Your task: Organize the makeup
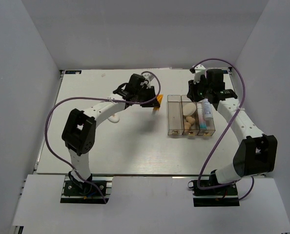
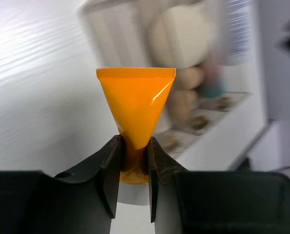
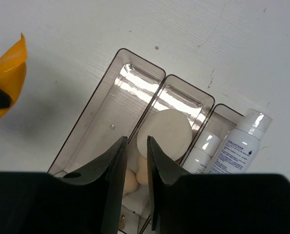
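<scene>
1. The clear three-compartment plastic organizer stands on the white table, right of centre.
2. The round beige puff and two peach egg-shaped sponges lie in its middle compartment, and the pink-white-blue bottle in its right one.
3. The orange tube is just left of it.

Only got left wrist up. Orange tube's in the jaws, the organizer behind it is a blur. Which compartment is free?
Observer: In the organizer, the left compartment is bare. The right wrist view shows it sharply.
Operator: Is the right arm in my way?
Observer: The right gripper hangs above the organizer, jaws nearly together and holding nothing.
Operator: Anything loose on the table?
Observer: Yes, the white oval compact lies flat, well left of the organizer in the top view.
</scene>
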You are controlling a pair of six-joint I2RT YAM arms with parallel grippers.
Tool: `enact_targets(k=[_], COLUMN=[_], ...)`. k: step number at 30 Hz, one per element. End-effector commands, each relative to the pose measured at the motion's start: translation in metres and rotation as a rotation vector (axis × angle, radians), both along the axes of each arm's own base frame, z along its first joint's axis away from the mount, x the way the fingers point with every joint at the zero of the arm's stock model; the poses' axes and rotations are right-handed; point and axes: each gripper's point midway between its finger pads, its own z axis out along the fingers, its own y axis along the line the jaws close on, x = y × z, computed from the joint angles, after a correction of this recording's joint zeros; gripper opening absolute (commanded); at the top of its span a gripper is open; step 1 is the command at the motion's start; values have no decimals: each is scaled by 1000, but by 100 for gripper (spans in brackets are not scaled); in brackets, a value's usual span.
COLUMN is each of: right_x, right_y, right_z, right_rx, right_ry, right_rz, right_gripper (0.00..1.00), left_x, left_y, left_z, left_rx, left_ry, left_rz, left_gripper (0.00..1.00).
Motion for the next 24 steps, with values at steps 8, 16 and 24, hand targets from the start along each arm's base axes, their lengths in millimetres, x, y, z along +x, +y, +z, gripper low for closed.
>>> enact_targets(k=[8, 16, 24], right_x=[9, 5, 1], right_y=[-17, -26, -26], right_z=[35, 37, 34], right_rx=[21, 36, 45], right_ry=[-134, -142, -130], right_rz=[-93, -122, -114], right_gripper=[30, 30, 31], left_x=[-7, 0, 6], left_y=[-106, -130, -134], left_z=[42, 17, 41], left_rx=[-382, -353, -356], left_ry=[47, 86, 36], left_rz=[-150, -93, -72], left_gripper=[30, 55, 69])
